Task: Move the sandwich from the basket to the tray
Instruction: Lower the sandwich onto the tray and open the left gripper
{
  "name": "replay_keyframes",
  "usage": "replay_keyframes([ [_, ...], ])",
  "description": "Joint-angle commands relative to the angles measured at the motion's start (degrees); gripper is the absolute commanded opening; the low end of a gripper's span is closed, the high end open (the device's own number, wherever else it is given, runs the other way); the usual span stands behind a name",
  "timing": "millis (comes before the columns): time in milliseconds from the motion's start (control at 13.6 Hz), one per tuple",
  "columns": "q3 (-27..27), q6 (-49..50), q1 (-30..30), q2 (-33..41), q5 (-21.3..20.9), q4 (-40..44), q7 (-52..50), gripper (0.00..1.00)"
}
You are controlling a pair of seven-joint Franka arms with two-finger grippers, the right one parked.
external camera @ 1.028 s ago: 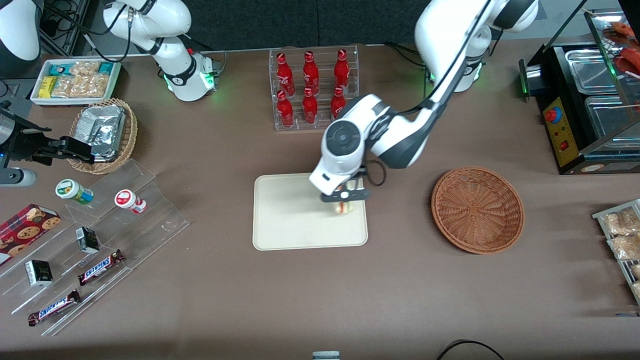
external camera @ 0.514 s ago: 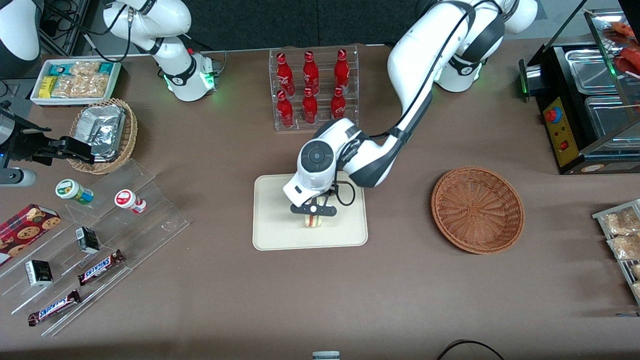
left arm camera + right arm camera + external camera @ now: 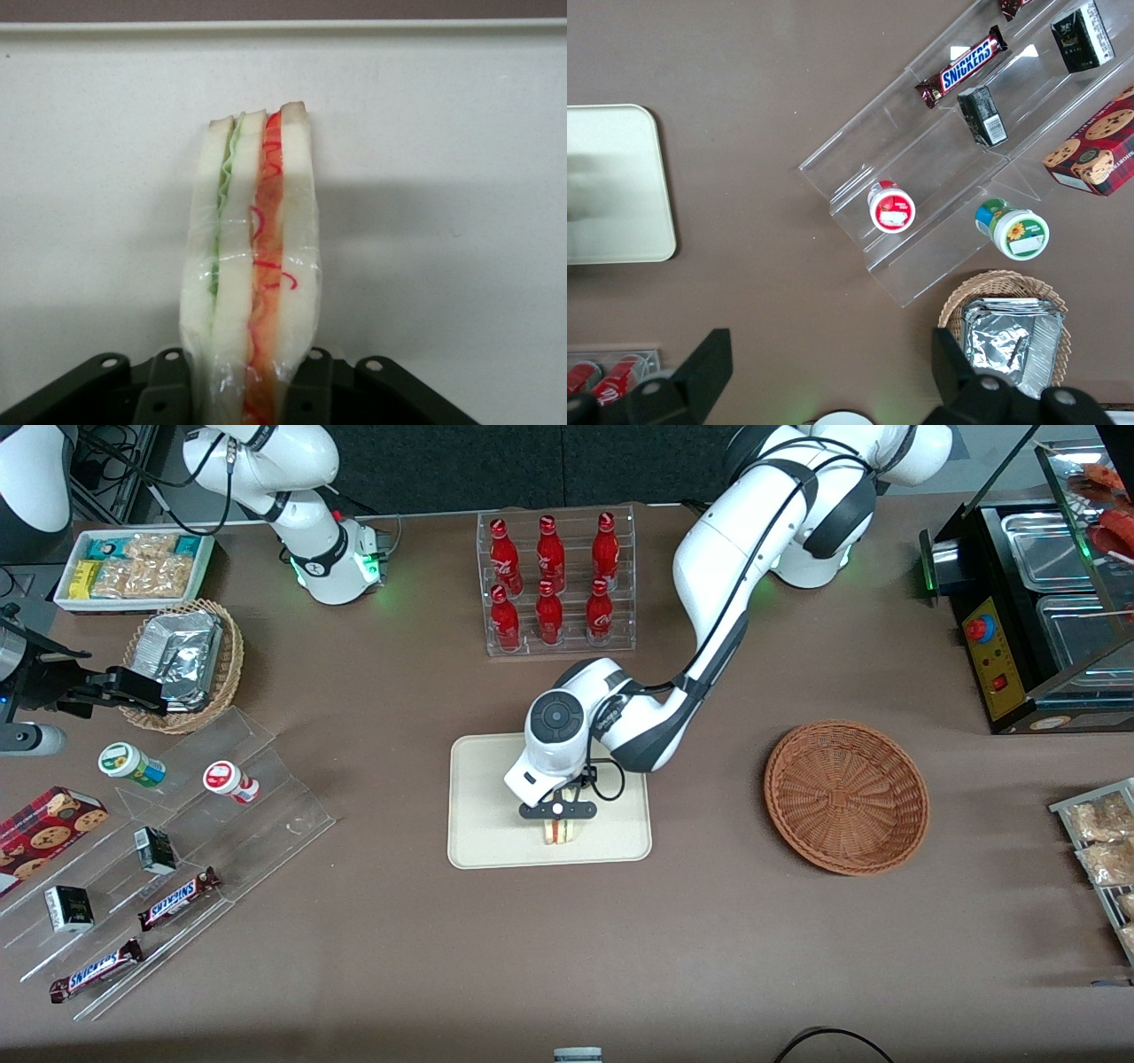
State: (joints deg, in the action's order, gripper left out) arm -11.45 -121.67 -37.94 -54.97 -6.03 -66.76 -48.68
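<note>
The sandwich (image 3: 558, 832) is a wrapped wedge of pale bread with green and red filling. My left gripper (image 3: 556, 818) is shut on it and holds it on edge, low over the cream tray (image 3: 487, 841), near the tray's rim closest to the front camera. In the left wrist view the sandwich (image 3: 252, 266) sticks out from between the black fingers (image 3: 312, 390) of the gripper (image 3: 241, 391), with the tray (image 3: 443, 177) right beneath it. Whether it touches the tray I cannot tell. The reddish-brown basket (image 3: 846, 797) stands empty beside the tray, toward the working arm's end.
A clear rack of red bottles (image 3: 554, 580) stands farther from the front camera than the tray. Toward the parked arm's end are an acrylic display stand (image 3: 177, 850) with snacks, a tan basket of foil packets (image 3: 182, 662) and a white snack box (image 3: 133, 567). A black food warmer (image 3: 1036, 602) stands at the working arm's end.
The gripper carried the sandwich from the tray's basket-side edge toward its middle, then nearer the front camera and lower. The basket was empty throughout.
</note>
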Motion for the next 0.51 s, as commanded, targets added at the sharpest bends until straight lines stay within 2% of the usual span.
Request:
replay_keyframes([
  [0, 0.9, 0.8, -1.3, -0.2, -1.1, 2.0, -2.0, 0.99],
  [294, 0.8, 5.2, 1.4, 5.3, 0.1, 0.6, -1.6, 0.99],
  [440, 0.0, 7.4, 5.9, 11.5, 4.0, -4.9, 0.0, 0.99],
])
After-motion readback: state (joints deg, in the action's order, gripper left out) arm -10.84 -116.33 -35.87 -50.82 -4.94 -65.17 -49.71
